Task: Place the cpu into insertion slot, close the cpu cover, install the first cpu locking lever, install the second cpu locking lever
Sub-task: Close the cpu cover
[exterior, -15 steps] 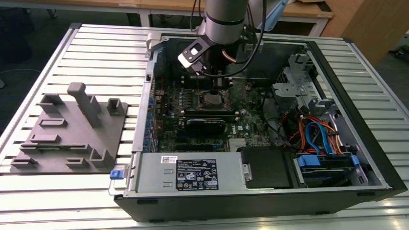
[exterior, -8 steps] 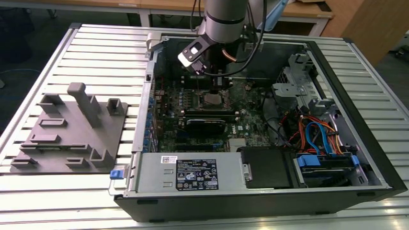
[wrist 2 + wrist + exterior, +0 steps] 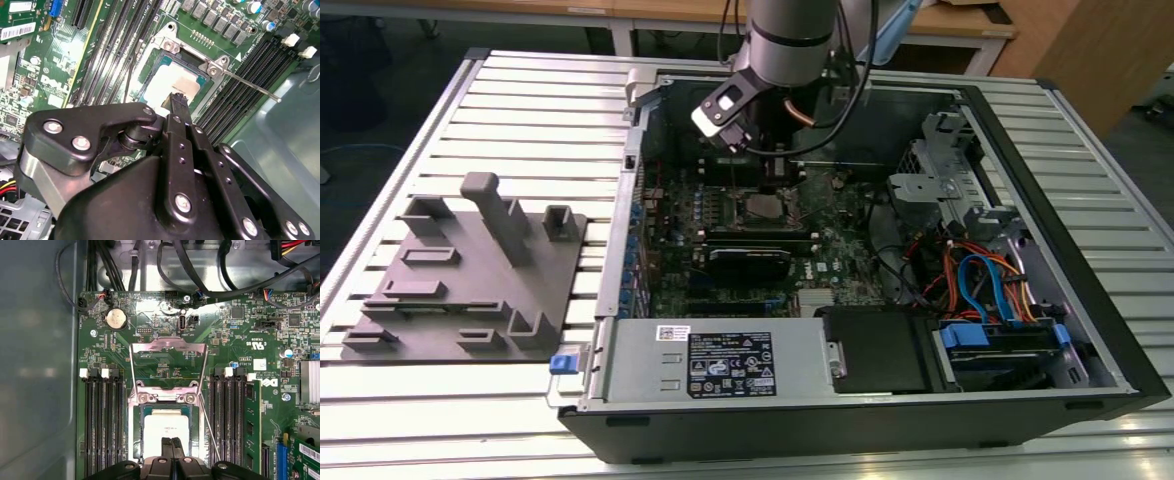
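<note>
Silvery, matte, the square cpu lies flat in the insertion slot, my black pincer clenched empty just over it (thin-framed cpu cover tilted open); in the exterior view, pincer at its twelve o'clock.

In the exterior view, looking down steeply from well back over the open computer case on the slatted tabletop. In the first wrist view, staring squarely down, close, onto the motherboard. In the second wrist view, slanting past the gripper, nearer still. Sharing, in both wrist views, the cpu and memory slots.
</note>
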Robot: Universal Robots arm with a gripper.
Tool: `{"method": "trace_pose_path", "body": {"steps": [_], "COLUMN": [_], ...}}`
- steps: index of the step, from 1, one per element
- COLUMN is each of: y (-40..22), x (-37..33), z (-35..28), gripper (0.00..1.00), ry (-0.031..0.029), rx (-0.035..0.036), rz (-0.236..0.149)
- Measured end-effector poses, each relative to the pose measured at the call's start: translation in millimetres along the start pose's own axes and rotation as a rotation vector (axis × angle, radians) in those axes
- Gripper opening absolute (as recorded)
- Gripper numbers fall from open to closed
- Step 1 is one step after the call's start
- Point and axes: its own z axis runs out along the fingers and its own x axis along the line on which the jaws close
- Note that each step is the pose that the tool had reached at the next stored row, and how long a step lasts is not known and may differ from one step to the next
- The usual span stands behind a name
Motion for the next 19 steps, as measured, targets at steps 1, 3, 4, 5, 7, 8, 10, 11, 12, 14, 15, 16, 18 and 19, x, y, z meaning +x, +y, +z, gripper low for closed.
{"method": "trace_pose_path", "body": {"steps": [1,3,4,5,7,8,10,11,12,14,15,16,18,19], "y": [0.0,0.0,0.0,0.0,0.0,0.0,0.0,0.1,0.1,0.0,0.1,0.1,0.0,0.1], "x": [0.0,0.1,0.1,0.1,0.1,0.1,0.1,0.1,0.1,0.1,0.1,0.1,0.1,0.1], "z": [-0.4,-0.8,-1.0,-1.2,-1.5,-2.7,-2.8,-2.8,-2.8,-3.0,-3.2,-3.3,-3.7,-3.7], "gripper": [0.11,0.11,0.11,0.11,0.11,0.11,0.11,0.11,0.11,0.11,0.11,0.11,0.11,0.11], "ry": [0.0001,0.0005,0.0006,0.0006,0.0005,0.0004,0.0005,0.0004,0.0004,0.0004,0.0004,0.0004,0.0001,0.0004], "rx": [0.0,-0.0002,-0.0002,-0.0002,-0.0001,-0.0001,-0.0001,-0.0001,-0.0001,-0.0001,-0.0001,-0.0001,0.0001,-0.0001], "rz": [0.0,0.0,0.0,0.0,0.0,0.0,0.0,0.0,0.0,0.0,0.0,0.0,0.0,0.0]}}
